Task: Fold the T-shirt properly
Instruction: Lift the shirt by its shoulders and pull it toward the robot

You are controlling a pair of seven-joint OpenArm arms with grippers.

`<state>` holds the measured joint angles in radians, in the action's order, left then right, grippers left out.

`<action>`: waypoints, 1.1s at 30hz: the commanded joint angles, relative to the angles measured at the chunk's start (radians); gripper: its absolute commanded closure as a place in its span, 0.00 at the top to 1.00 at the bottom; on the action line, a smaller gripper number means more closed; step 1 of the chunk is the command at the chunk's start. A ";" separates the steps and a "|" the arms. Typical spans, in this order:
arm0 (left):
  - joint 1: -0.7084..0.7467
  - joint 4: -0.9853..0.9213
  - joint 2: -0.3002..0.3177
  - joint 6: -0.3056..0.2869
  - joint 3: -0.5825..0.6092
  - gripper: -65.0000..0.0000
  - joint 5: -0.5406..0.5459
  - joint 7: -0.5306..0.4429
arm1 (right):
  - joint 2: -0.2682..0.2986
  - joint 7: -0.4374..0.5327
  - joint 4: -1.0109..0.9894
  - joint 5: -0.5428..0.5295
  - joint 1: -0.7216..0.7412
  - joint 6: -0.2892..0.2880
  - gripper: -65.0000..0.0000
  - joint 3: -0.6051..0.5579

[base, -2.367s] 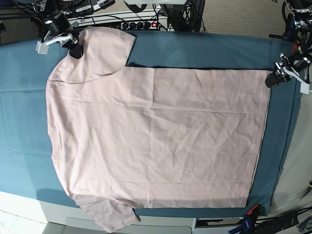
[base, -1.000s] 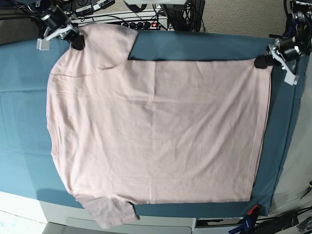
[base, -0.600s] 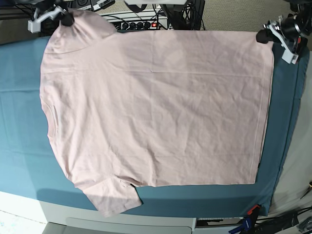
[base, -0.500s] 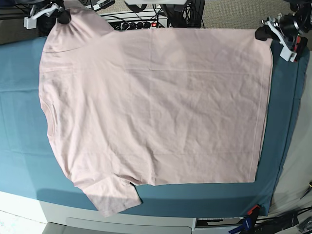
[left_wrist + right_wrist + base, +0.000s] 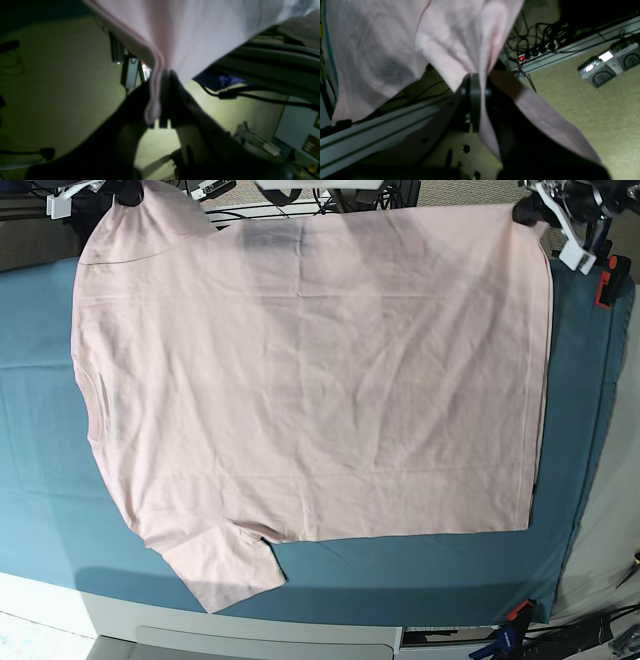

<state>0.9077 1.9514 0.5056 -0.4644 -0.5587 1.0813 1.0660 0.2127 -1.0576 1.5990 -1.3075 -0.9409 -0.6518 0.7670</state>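
Gripping now: our left gripper (image 5: 160, 100) is clamped on a hem corner of the T-shirt (image 5: 310, 380); our right gripper (image 5: 480, 100) is pinched on its shoulder edge.
Shirt position: we hold its far edge raised at both corners, while the body lies spread on the teal cloth sheet (image 5: 40, 440), near sleeve (image 5: 225, 565) flat.
Handling: we judge it light, limp and stretchy, so corners and seams suit best; even tension should prevent sagging.
Surface: soft, slightly wrinkled sheet.
Room: cables and power strip (image 5: 537, 51) over carpet behind.
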 commanded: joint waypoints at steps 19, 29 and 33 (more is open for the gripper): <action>0.070 0.051 -0.018 -0.005 -0.010 0.00 0.011 0.007 | 0.006 -0.023 0.012 -0.063 -0.072 -0.007 0.00 0.114; -0.020 0.240 -0.016 0.009 -0.081 0.00 -0.037 -0.069 | -0.034 -0.052 0.241 -0.167 -0.037 -0.046 0.00 0.119; -0.091 0.270 -0.015 0.011 -0.063 0.00 -0.066 -0.092 | -0.037 0.041 0.397 0.039 0.102 -0.046 0.00 0.119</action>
<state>0.8101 2.2089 0.4808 -0.4496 -0.6155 1.0039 0.9936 0.1631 -1.0451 1.9835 -1.2324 -0.8238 -0.6922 0.8742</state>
